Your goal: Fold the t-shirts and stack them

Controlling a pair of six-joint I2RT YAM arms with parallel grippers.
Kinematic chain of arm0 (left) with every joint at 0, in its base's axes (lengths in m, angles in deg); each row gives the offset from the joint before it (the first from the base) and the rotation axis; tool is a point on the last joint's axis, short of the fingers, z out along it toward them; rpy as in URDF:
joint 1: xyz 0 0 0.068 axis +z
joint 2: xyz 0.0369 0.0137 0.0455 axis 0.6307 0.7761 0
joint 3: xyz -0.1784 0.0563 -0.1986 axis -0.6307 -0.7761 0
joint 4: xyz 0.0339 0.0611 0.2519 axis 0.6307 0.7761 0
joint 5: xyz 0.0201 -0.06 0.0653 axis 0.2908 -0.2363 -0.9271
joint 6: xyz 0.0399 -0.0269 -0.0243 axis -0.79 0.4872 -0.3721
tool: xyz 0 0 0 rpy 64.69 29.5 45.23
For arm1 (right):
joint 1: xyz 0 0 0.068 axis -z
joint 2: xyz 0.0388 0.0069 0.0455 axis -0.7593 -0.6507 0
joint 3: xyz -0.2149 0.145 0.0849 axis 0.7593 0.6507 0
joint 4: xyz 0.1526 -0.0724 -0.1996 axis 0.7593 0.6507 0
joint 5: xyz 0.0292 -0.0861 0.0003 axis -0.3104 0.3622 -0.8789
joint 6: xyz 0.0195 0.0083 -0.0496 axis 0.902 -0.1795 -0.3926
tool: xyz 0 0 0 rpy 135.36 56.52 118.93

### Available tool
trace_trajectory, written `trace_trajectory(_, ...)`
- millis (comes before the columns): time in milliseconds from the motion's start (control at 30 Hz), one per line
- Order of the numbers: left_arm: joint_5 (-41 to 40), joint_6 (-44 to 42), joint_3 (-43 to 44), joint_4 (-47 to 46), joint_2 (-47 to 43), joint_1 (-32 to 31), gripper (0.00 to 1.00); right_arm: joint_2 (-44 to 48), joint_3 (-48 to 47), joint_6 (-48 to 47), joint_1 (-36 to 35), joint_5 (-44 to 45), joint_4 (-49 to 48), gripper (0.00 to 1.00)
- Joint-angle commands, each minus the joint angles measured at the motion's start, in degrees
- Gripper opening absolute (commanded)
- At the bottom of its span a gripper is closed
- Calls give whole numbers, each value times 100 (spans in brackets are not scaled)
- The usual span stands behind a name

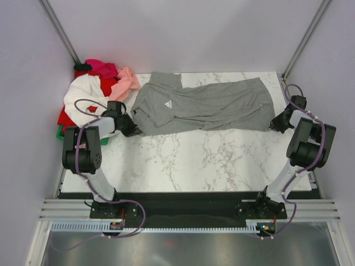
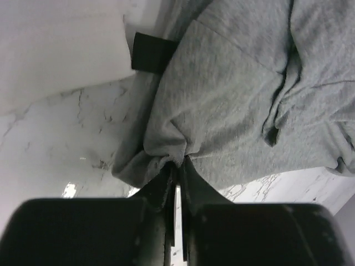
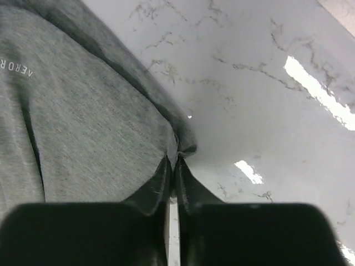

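Left hand (image 2: 176, 166) is pinched tight on a bunched-up bit of the grey t-shirt (image 1: 205, 105) at its sleeve end, near the left edge of the desk (image 1: 211, 160). Right hand (image 3: 176, 158) is clamped the same way on the hem corner over by the right edge. So both have cloth between the fingers, no gap showing. The shirt lies sideways across the far half of the desk, logo up, a bit rumpled around the sleeves. The pile of other shirts (image 1: 97, 94) (white, red, pink, magenta, a bit of green) sits at the far left corner. Looks to me like the grab for the first fold on the grey one. I'd guess the next move needs both hands to lift together, keeping the near edge taut so it doesn't sag, then carry it over evenly.
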Motion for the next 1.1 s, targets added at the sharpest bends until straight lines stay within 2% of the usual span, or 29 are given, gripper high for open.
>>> trace_trajectory(0, -116, 156, 469, -187, 353, 3, 2, -223, -71, 43, -7, -83, 46, 0)
trace_trajectory(67, -272, -11, 1040, 130, 257, 3, 2, -127, -325, 17, -7, -93, 257, 0)
trace_trajectory(133, -615, -195, 1513, 789, -171, 82, 2, 241, -484, 34, 2, 371, 740, 0)
trace_trajectory(300, -406, -371, 1595, 1283, -1026, 680, 2, 1041, -486, 52, 415, 365, 1259, 0)
trace_trajectory(400, -353, -460, 1298, 1485, -1395, 697, 2, 1288, -161, 17, 468, 356, 1269, 0)
trace_trajectory(633, -28, -328, -274, 1450, -2107, 1013, 2, 1543, 797, -18, 942, 285, 1155, 0)
trace_trajectory(800, 104, -170, -917, 1485, -2870, 1031, 2, 2087, 1421, 166, 1039, 285, 1110, 0)
trace_trajectory(933, 69, -161, -1102, 1731, -3319, 1277, 2, 2413, 1791, 280, 1582, 294, 1233, 0)
trace_trajectory(1067, 227, -179, -1401, 1916, -3820, 1655, 2, 2799, 2256, 395, 2163, -232, 1278, 0)
